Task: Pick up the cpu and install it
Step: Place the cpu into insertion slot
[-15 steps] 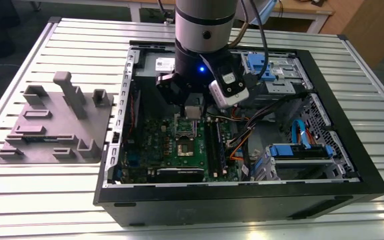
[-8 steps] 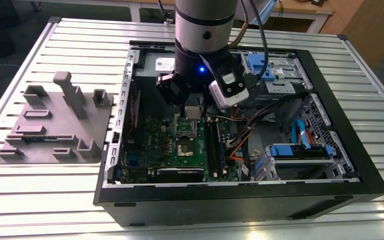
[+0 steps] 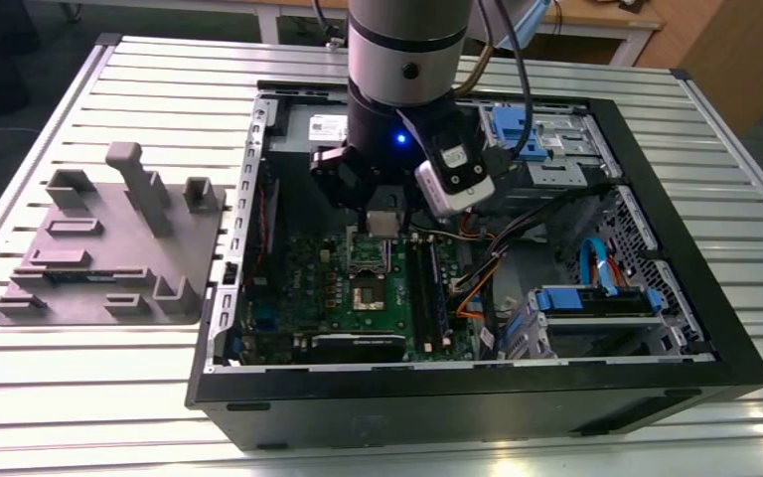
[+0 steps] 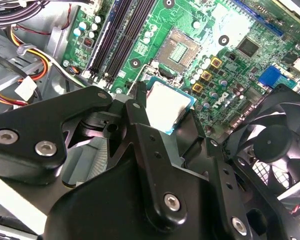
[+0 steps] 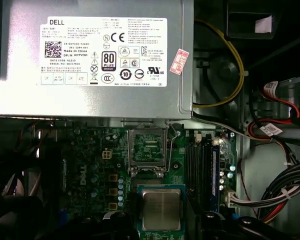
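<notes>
My gripper [image 3: 384,225] hangs inside the open computer case [image 3: 475,393], shut on the cpu [image 3: 384,219]. The cpu [image 4: 167,105] is a flat square chip with a silver top and a thin blue-green rim, pinched at its edges between the black fingers [image 4: 137,112]. It hovers above the green motherboard [image 4: 230,30], a short way off from the open cpu socket [image 4: 179,50]. In the first wrist view the cpu [image 5: 161,209] sits just beside the socket [image 5: 147,147], whose metal frame and lever stand open.
A grey power-supply box [image 5: 90,60] lies close behind the socket. Memory slots [image 5: 200,160] run beside it and a black fan [image 4: 275,140] on the other side. Cable bundles [image 5: 275,185] and blue drive bays [image 3: 594,298] crowd the case. A grey parts fixture [image 3: 103,248] sits on the exterior view's left.
</notes>
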Robot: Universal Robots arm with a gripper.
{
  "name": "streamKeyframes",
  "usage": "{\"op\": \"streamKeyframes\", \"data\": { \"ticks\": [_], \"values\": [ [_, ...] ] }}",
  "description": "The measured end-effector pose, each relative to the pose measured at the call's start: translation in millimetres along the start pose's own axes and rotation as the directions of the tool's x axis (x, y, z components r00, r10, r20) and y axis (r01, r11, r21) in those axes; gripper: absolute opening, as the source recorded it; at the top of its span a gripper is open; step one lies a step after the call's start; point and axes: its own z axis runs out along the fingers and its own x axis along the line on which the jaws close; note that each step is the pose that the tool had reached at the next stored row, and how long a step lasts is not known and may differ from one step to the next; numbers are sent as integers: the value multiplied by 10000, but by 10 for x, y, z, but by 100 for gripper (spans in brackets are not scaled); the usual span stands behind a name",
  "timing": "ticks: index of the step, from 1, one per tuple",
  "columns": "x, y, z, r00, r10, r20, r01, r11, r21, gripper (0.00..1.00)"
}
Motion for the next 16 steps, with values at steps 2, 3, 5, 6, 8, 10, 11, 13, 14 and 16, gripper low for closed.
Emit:
{"op": "streamKeyframes", "data": {
  "ticks": [2,3,5,6,8,10,11,13,14,16],
  "values": [
    [2,0,31,10000,-15,-41,15,10000,1,47],
    [5,-1,48,10000,-27,-54,27,10000,2,47],
    [8,-11,85,10000,-39,-76,39,10000,2,47],
    [8,-19,102,10000,-45,-78,45,10000,3,47],
    [11,-28,129,10000,-47,-78,48,10000,19,47],
    [25,-30,162,10000,-49,-80,49,10000,34,47],
    [45,-30,181,10000,-50,-79,50,10000,34,47],
    [68,-32,216,10000,-47,-79,47,10000,34,47],
    [68,-38,234,10000,-42,-79,42,10000,34,47],
    [70,-69,258,10000,-24,-80,24,10000,35,47]
  ]
}}
